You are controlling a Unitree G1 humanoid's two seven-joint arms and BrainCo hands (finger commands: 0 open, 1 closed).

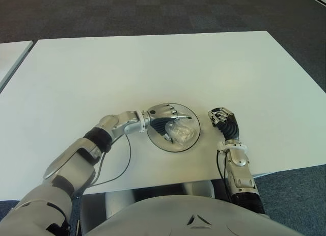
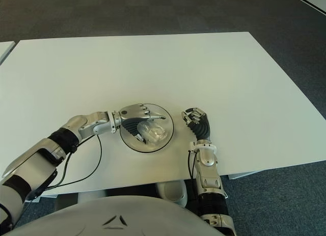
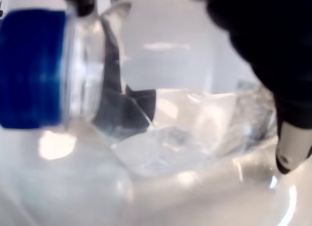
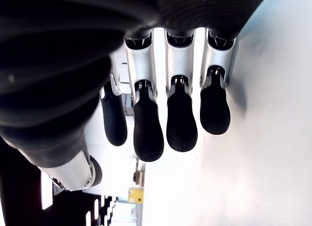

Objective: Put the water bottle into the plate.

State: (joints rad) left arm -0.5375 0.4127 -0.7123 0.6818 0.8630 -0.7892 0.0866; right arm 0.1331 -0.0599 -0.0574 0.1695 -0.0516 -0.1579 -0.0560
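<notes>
The water bottle (image 1: 179, 131), clear and crumpled-looking, is lying on its side inside the round plate (image 1: 191, 142) near the front edge of the white table (image 1: 153, 68). The left hand (image 1: 164, 119) is reaching over the plate from the robot's left, its fingers (image 1: 175, 116) draped across the top of the bottle and opening over it, so the hand is releasing the bottle while the bottle is sitting in the plate. The eye views are showing this layout from above but are hiding the bottle's cap under the hand; the left wrist view, from very close, is showing the blue cap (image 3: 31, 67) at one end of the transparent body, a dark fingertip (image 3: 292, 148) pressing beside the plastic, and the pale rim of the plate beneath. The right hand (image 1: 224, 120) is showing just beside the plate on its right, apart from it, over the table near the front edge. Only the right wrist view is revealing its state clearly: its dark-tipped fingers (image 4: 146, 133) are hanging side by side, mostly curled in and holding nothing. A black cable (image 1: 122, 164) is looping along the left forearm above the tabletop.
</notes>
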